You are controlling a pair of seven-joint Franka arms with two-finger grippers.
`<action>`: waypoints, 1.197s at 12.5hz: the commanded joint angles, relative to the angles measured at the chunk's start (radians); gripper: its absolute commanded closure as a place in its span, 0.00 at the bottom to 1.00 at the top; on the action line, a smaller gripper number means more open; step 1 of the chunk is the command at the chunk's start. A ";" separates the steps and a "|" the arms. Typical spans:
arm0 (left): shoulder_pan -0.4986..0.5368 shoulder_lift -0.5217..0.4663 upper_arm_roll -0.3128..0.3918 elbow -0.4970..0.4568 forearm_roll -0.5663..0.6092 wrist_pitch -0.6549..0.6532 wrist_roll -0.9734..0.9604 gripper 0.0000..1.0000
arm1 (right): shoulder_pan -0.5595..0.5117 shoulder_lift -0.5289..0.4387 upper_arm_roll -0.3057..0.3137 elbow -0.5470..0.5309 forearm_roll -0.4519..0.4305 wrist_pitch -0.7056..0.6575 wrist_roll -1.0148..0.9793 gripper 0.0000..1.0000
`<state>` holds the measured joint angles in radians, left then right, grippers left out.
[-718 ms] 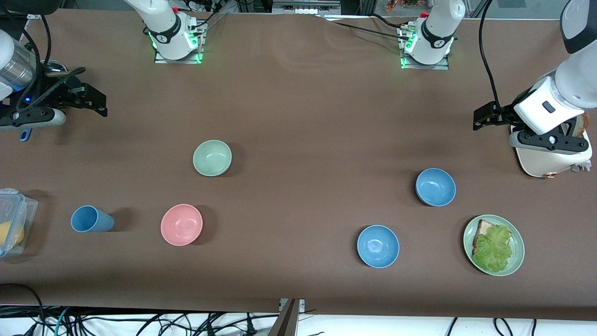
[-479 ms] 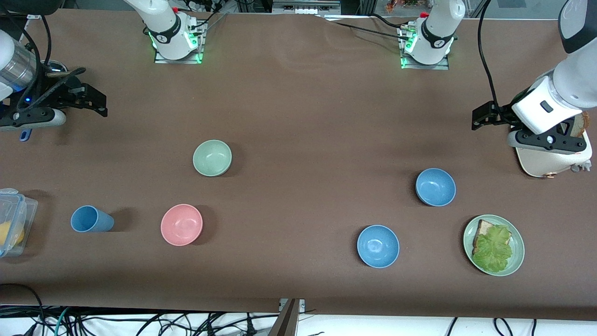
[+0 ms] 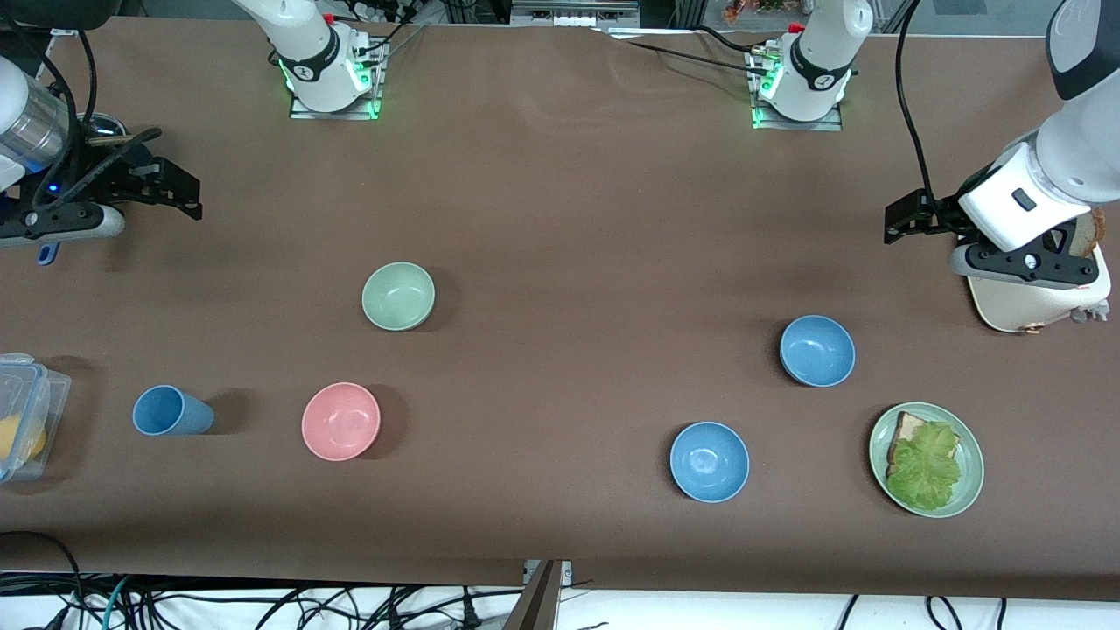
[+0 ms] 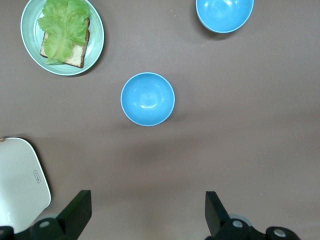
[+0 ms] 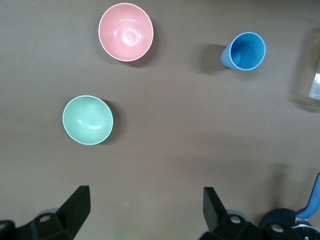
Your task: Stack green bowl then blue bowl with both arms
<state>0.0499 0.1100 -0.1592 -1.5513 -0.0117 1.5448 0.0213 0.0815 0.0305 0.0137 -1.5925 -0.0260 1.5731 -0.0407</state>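
Observation:
The green bowl (image 3: 398, 296) stands upright and empty toward the right arm's end of the table; it also shows in the right wrist view (image 5: 87, 120). Two blue bowls stand toward the left arm's end: one (image 3: 817, 350) farther from the front camera, one (image 3: 709, 461) nearer. Both show in the left wrist view, the farther bowl (image 4: 148, 98) and the nearer bowl (image 4: 224, 15). My left gripper (image 3: 903, 220) (image 4: 147, 205) is open and empty over bare table beside the farther blue bowl. My right gripper (image 3: 186, 194) (image 5: 146, 202) is open and empty over the table's right-arm end.
A pink bowl (image 3: 340, 421) and a blue cup (image 3: 171, 410) stand nearer the front camera than the green bowl. A clear container (image 3: 22, 416) sits at the table's edge. A green plate (image 3: 971, 477) holds bread and lettuce. A white object (image 3: 1024, 302) lies under the left arm.
The left arm's wrist has not moved. The right arm and all bowls have not moved.

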 commanded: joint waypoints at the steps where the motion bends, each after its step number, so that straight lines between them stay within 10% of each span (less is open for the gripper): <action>1: 0.001 -0.006 -0.003 0.016 -0.011 -0.023 -0.006 0.00 | -0.009 0.003 0.006 0.016 0.015 -0.013 0.007 0.00; 15: 0.004 -0.006 0.003 0.016 -0.013 -0.023 -0.003 0.00 | -0.011 0.005 0.005 0.017 0.049 -0.008 0.007 0.00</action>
<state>0.0501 0.1100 -0.1581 -1.5513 -0.0117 1.5447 0.0213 0.0813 0.0309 0.0128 -1.5925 0.0052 1.5731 -0.0406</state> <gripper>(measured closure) 0.000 0.000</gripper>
